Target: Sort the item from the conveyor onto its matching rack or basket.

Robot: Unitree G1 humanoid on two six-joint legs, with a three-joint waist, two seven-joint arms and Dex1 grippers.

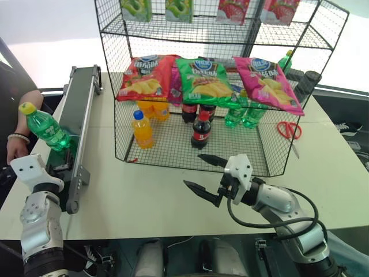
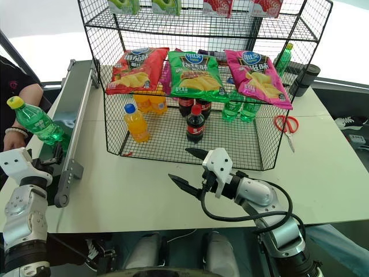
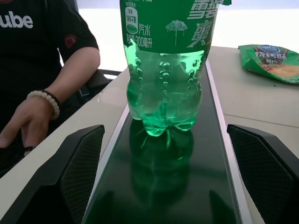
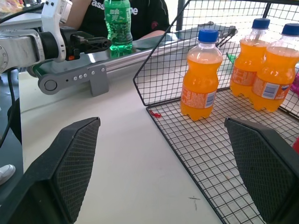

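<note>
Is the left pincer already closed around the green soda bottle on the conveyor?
No. In the left wrist view the left pincer stands wide open, the green soda bottle upright on the conveyor ahead of its fingers, untouched.

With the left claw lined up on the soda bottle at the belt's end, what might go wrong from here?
1. The clear-green plastic soda bottle with the yellow cap stands upright near the end of the dark-green conveyor belt; a nudge from the open left claw might topple it.
2. The big black wire-mesh rack already holds bottles on its bottom tier, so placing it could knock the orange-drink bottle.
</note>
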